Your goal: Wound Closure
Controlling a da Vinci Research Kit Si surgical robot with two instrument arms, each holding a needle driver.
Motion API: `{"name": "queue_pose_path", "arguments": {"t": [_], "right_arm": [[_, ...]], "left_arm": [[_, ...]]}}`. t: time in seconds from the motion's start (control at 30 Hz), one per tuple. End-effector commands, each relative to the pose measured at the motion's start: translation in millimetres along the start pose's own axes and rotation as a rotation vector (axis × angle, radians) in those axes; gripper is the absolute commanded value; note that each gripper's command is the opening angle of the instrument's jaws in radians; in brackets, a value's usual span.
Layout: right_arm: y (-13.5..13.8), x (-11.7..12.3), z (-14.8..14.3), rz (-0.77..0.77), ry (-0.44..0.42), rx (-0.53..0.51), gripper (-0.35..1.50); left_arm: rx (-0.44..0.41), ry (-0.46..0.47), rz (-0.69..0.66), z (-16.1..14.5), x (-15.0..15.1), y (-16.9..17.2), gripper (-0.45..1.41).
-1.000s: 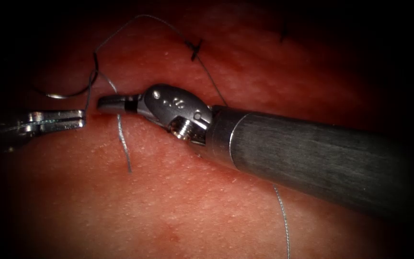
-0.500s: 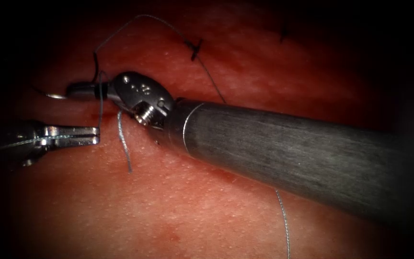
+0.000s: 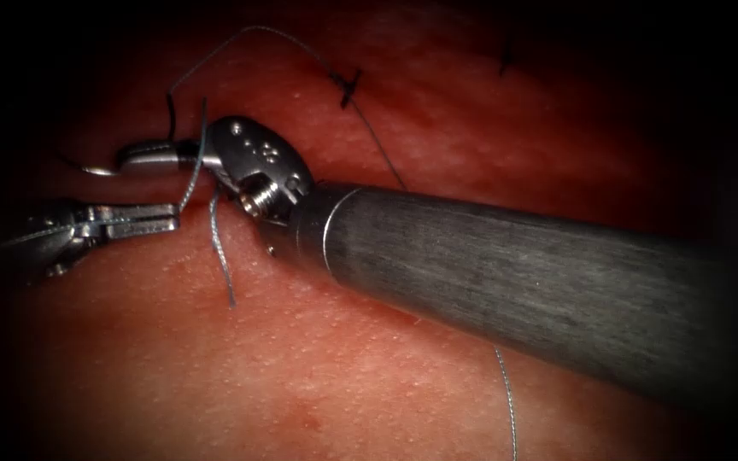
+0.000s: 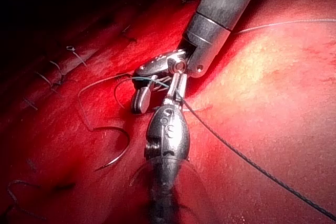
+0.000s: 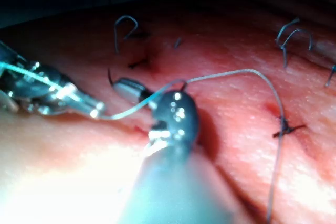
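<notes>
- The tissue is seen as a moist, reddish, finely pebbled surface with a soft sheen.
- The right tool is carried on a thick, brushed-metal cylindrical shaft entering from the right; its rounded, polished wrist, marked by small dimples and a screw head, is angled toward the far left. Its slim jaws are seen brought together, with the thread draped across them just ahead of the wrist; whether anything is gripped between them cannot be told.
- The left tool is seen at the left, just nearer than the right tool's jaws. Its flat, bright steel jaws are held closed on a taut, pale strand of the thread, which rises from their tip over the right tool's jaws.
- The needle is shown as a thin, dark, curved wire lying free on the tissue just beyond the right tool's jaws, held by neither; no part of it is seen buried.
- A short, fine, twisted tail of thread lies on the near tissue below the right tool's wrist.
- A dark knotted stitch is seen on the far tissue, with a thin arc of thread looping leftward from it.
- A further grey strand emerges from under the shaft on the near right.
</notes>
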Motion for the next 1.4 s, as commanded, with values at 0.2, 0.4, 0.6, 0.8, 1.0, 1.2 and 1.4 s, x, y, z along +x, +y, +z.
{"name": "queue_pose_path", "arguments": {"t": [0.2,0.4,0.6,0.8,1.0,1.2,1.4], "right_arm": [[0.1,1.2,-0.3,0.007,0.046,0.024,-0.35],[-0.4,3.8,-0.4,-0.034,0.087,0.069,-0.35],[-0.5,5.1,-0.2,-0.057,0.034,0.150,-0.35],[-1.0,5.4,-0.1,-0.058,-0.075,0.257,-0.35],[-1.8,4.9,-0.2,-0.088,-0.190,0.372,-0.35],[-2.5,3.9,-0.7,-0.129,-0.318,0.474,-0.35],[-2.9,3.4,-1.2,-0.187,-0.434,0.553,-0.23]], "left_arm": [[0.028,-0.035,0.025,0.3,-2.5,-0.6,-0.45],[0.039,-0.057,0.027,0.2,-3.1,-1.1,-0.45],[0.040,-0.064,0.029,-0.4,-3.4,-2.0,-0.45],[0.040,-0.078,0.032,-0.5,-3.7,-3.1,-0.45],[0.039,-0.088,0.036,-0.3,-4.3,-4.0,-0.45],[0.028,-0.097,0.039,-0.1,-4.7,-4.7,-0.45],[0.021,-0.096,0.041,0.3,-5.0,-5.3,-0.45]]}}
